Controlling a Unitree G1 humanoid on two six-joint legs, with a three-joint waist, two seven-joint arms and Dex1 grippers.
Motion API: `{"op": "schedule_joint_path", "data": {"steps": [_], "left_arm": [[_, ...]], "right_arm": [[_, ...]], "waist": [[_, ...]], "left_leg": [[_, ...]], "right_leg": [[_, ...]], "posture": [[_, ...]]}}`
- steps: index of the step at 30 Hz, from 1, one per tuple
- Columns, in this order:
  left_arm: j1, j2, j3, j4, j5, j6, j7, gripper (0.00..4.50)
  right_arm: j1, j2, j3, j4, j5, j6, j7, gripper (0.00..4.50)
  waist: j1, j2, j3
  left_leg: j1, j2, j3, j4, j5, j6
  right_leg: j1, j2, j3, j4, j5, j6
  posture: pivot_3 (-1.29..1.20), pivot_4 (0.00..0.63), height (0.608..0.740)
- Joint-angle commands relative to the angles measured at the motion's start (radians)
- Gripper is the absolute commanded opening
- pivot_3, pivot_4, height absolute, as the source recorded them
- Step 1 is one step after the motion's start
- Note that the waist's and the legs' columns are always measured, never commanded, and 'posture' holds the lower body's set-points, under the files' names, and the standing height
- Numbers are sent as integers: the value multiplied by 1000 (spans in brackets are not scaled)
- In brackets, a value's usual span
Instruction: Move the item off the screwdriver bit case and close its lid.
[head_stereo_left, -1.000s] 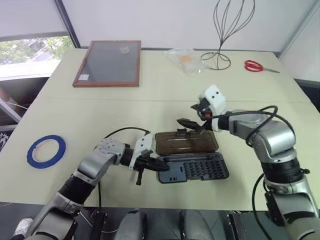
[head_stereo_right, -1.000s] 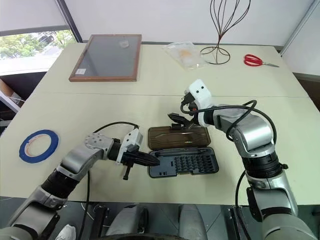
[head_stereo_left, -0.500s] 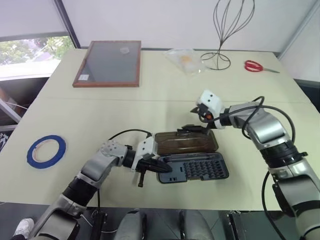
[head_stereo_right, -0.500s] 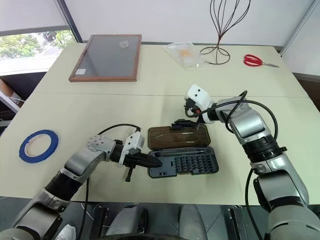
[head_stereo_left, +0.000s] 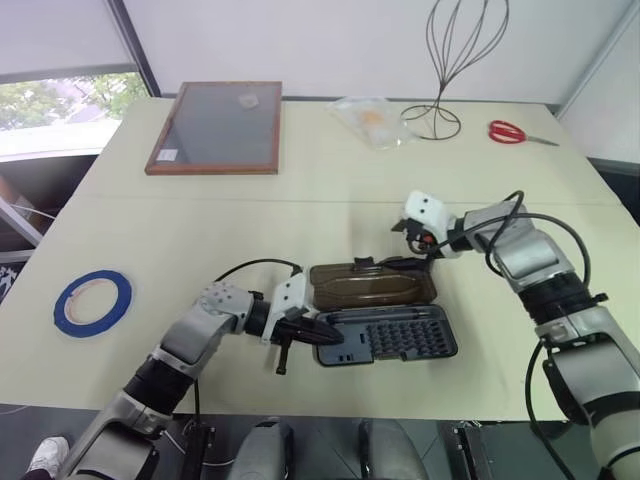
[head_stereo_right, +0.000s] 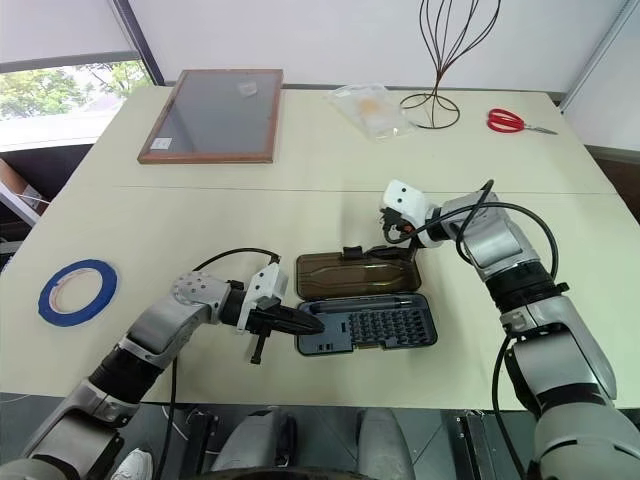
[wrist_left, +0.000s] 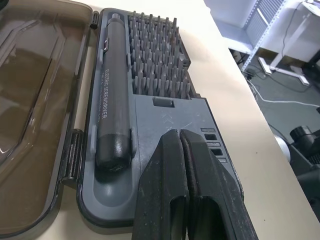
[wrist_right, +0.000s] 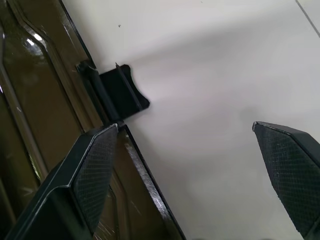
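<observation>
The screwdriver bit case (head_stereo_left: 395, 337) lies open mid-table, its grey base holding rows of bits (wrist_left: 157, 65) and a dark driver pen (wrist_left: 111, 100). Its lid (head_stereo_left: 370, 285), smoky brown, lies flat on the far side of the base. My left gripper (head_stereo_left: 322, 337) is shut, and its tip (wrist_left: 181, 145) rests on the base's left end. My right gripper (head_stereo_left: 400, 260) is open at the lid's far edge. One of its fingers (wrist_right: 95, 170) sits over the lid beside the black latch tab (wrist_right: 117, 92). The item, a blue tape ring (head_stereo_left: 92, 302), lies on the table far left.
A wooden-framed grey board (head_stereo_left: 217, 127) lies at the back left. A clear plastic bag (head_stereo_left: 368, 118), a wire stand (head_stereo_left: 450, 70) and red scissors (head_stereo_left: 512, 132) sit along the far edge. The table's front edge runs just below the case.
My right gripper has dropped and shifted right, from above the lid to its far edge by the latch tab. The left gripper and the case have stayed put.
</observation>
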Motion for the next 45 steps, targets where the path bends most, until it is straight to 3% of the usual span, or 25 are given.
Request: {"op": "schedule_joint_path", "data": {"steps": [1,14,17,24,27,40,43,45], "left_arm": [[9,5,4,8,21,2,14,40],[0,2,8,22,30,-11,20,40],[-1,3,11,27,33,-17,23,0],[3,6,16,25,35,-20,30,0],[4,4,24,25,37,-19,37,0],[27,9,40,9,35,-13,64,0],[31,9,42,3,35,-11,69,0],[34,9,43,-1,34,-9,72,0]], "right_arm": [[-8,-17,-23,-6,-18,-25,18,4500],[26,-5,-26,-9,-55,-49,42,4500],[39,-2,-18,-13,-60,-54,50,3673],[46,8,-2,-8,-79,-73,72,37],[43,12,1,-2,-90,-84,83,37],[37,46,29,31,-128,-128,124,37],[26,60,38,75,-152,-156,116,964],[7,75,35,113,-164,-167,108,1893]], "waist": [[0,0,0],[0,0,0],[0,0,0],[-4,0,0],[-3,0,0],[-5,0,0],[-4,0,0],[-4,1,-1]], "left_leg": [[0,0,0,0,0,0],[0,0,0,0,0,0],[0,0,0,0,0,0],[3,0,0,1,0,-1],[16,1,0,0,-2,5],[17,2,0,0,-2,4],[17,2,0,0,-2,4],[17,2,0,0,-2,4]], "right_leg": [[0,0,0,0,0,0],[0,0,0,0,0,0],[0,0,0,0,0,0],[4,0,0,0,0,0],[16,1,0,0,0,0],[16,1,0,0,0,0],[16,1,0,0,0,0],[16,1,0,0,0,0]], "posture": [[0,150,740],[0,150,740],[0,150,740],[0,150,740],[0,150,740],[0,150,740],[0,150,740],[0,150,740]]}}
